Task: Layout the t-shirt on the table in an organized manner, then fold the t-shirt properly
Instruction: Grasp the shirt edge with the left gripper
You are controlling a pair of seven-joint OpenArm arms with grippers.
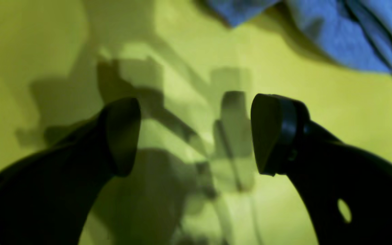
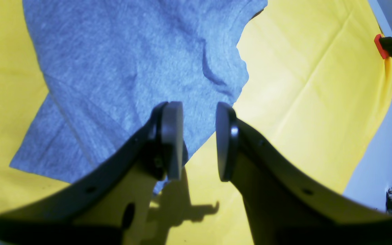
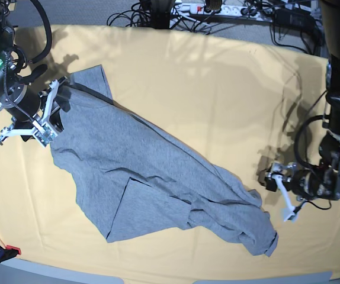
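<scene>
The t-shirt lies slantwise over the middle of the worktop, running from about ten o'clock down to five o'clock in the base view. It is crumpled and half doubled on itself, plain grey side up, no lettering showing. So the laying-out is not done yet, and I judge both arms are placed at opposite ends of the cloth so as to draw it out flat between them.

Nearest the base camera, at the shirt's five o'clock end, a bunched part lies close to the front edge. At three o'clock from that end sits the left gripper, low over the yellow cloth and apart from the garment. In its wrist view, the left gripper's fingers stand wide apart with only bare worktop and their shadows between them; the shirt shows at one o'clock, well beyond the tips, untouched.

Farther off, at the ten o'clock end, the right gripper hangs at the shirt's upper edge. In the right wrist view its fingers are partly apart, with nothing clamped between them. A lower edge of grey cloth runs under and behind the left-hand pad, while the gap itself opens on cloth edge and yellow worktop. Whether the pad touches the fabric I cannot tell.
</scene>
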